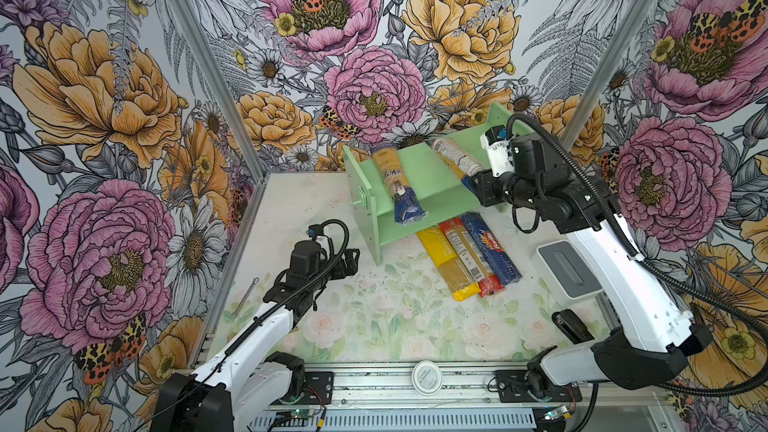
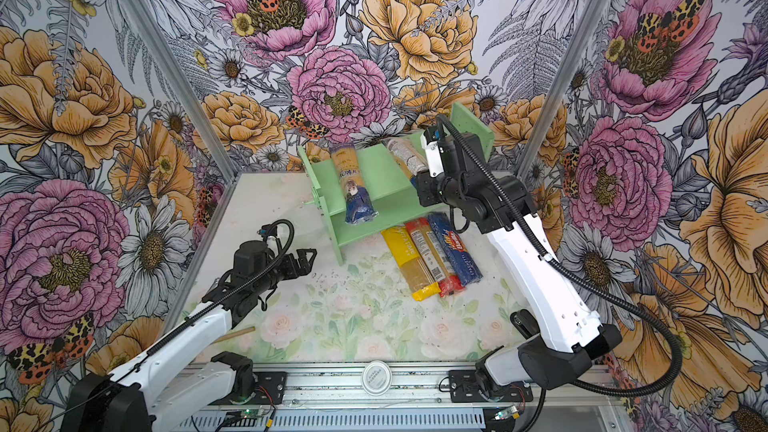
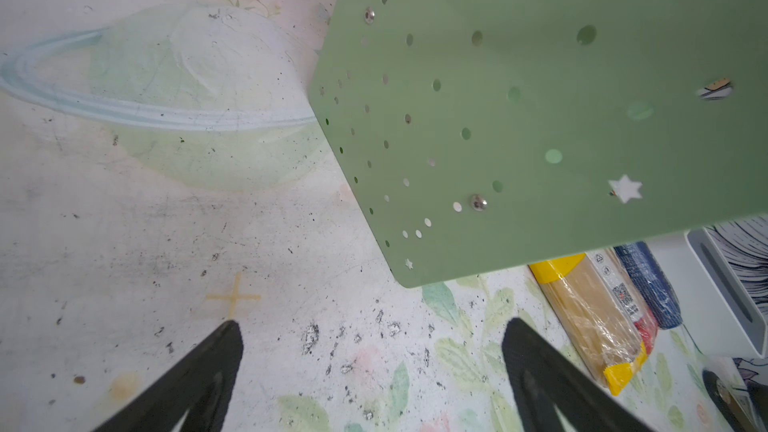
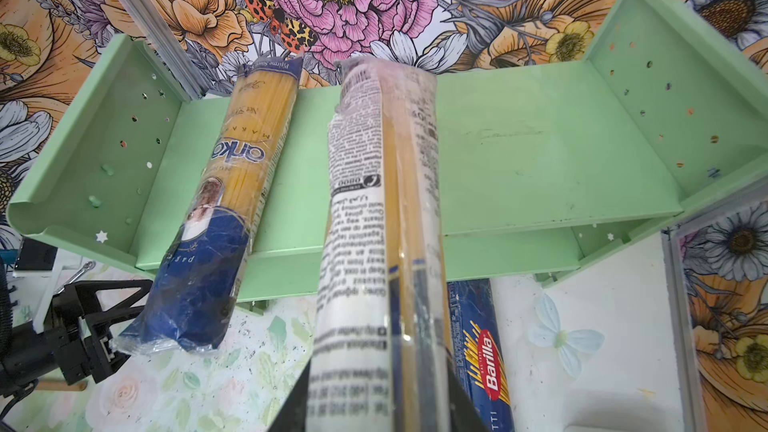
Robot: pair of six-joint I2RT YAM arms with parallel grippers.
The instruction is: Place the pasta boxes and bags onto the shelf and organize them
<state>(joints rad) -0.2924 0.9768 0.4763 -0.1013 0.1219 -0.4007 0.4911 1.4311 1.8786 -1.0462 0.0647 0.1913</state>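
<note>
Two grippers are in view. The left gripper (image 3: 370, 328) has its fingers spread and empty, and the shelf (image 1: 432, 184) side panel stands just ahead of them. A resting clear pack (image 1: 399, 184) lies across the upper tier, overhanging its front. The right gripper (image 4: 378, 401) pinches a held clear pack (image 4: 374, 201) over that tier. Below its fingers, the yellow pack (image 1: 440, 263), red pack (image 1: 465, 255) and dark-blue pack (image 1: 490, 249) lie side by side.
</note>
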